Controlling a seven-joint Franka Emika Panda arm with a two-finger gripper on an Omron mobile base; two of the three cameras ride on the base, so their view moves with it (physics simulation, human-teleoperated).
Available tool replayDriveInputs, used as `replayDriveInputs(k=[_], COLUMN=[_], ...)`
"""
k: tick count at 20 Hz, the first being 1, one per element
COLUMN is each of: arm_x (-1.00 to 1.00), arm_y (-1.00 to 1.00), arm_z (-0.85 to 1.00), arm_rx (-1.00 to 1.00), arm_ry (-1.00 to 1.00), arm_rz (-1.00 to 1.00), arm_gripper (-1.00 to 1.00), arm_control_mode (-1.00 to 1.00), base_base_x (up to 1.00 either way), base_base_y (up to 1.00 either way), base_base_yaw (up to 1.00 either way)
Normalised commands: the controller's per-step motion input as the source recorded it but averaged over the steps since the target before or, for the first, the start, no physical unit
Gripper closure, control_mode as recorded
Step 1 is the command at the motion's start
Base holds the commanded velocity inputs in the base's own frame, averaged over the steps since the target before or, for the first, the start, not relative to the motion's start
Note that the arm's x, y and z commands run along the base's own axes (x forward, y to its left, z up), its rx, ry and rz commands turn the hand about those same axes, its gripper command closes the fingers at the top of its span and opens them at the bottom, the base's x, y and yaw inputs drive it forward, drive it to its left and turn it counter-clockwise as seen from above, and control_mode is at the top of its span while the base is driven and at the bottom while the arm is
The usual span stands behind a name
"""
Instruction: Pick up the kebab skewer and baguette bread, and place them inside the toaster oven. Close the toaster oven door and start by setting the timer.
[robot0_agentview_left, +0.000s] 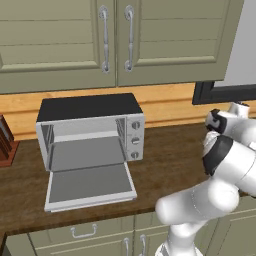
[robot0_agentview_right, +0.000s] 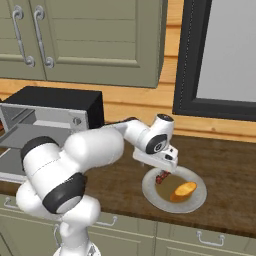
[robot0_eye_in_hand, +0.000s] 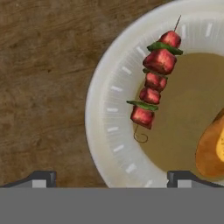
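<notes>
A dark wooden counter (robot0_agentview_left: 170, 160) runs beneath olive-green wall cabinets (robot0_agentview_left: 115, 40). At its left end stands the toaster oven (robot0_agentview_left: 90, 131), a silver-grey box with a black top, set back toward the counter's rear edge. The toaster oven door (robot0_agentview_left: 91, 186) is folded down flat, reaching out toward the counter's front edge, and the grey cavity behind it is bare. Three round knobs (robot0_agentview_left: 135, 141) are stacked on the oven's right-hand panel.

Further right along the counter, near its front edge, sits a round pale plate (robot0_agentview_right: 197, 200) with a brownish centre. The kebab skewer (robot0_eye_in_hand: 154, 85) lies on the left part of the plate (dark red meat chunks with thin green slivers between them, on a fine stick), running from the brown centre up across the rim. The baguette bread (robot0_agentview_right: 183, 190), a golden-orange piece, lies on the plate's right part, apart from the skewer.

The white arm reaches over the counter with the gripper (robot0_agentview_right: 165, 170) pointing down just above the skewer end of the plate. Its jaws stand wide apart, holding nothing; in the hand view the two dark fingertips (robot0_eye_in_hand: 43, 178) sit far from each other, one over bare wood, one over the plate.
</notes>
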Motion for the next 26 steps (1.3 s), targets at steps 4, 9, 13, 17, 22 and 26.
replayDriveInputs(k=[4, 9, 13, 17, 22, 26], arm_x=[0.01, 0.15, 0.33, 0.23, 0.05, 0.00], arm_y=[-0.43, -0.05, 0.00, 0.00, 0.00, 0.00], arm_z=[-0.12, -0.22, -0.32, -0.24, -0.18, -0.28], arm_rx=[0.00, 0.00, 0.00, 0.00, 0.00, 0.00], arm_ry=[0.00, 0.00, 0.00, 0.00, 0.00, 0.00], arm_rz=[0.00, 0.00, 0.00, 0.00, 0.00, 0.00], arm_gripper=[-1.00, -1.00, -1.00, -1.00, -1.00, -1.00], arm_control_mode=[-1.00, -1.00, -1.00, -1.00, -1.00, -1.00], base_base_x=[0.00, 0.00, 0.00, 0.00, 0.00, 0.00], base_base_y=[0.00, 0.00, 0.00, 0.00, 0.00, 0.00], base_base_yaw=[0.00, 0.00, 0.00, 0.00, 0.00, 0.00])
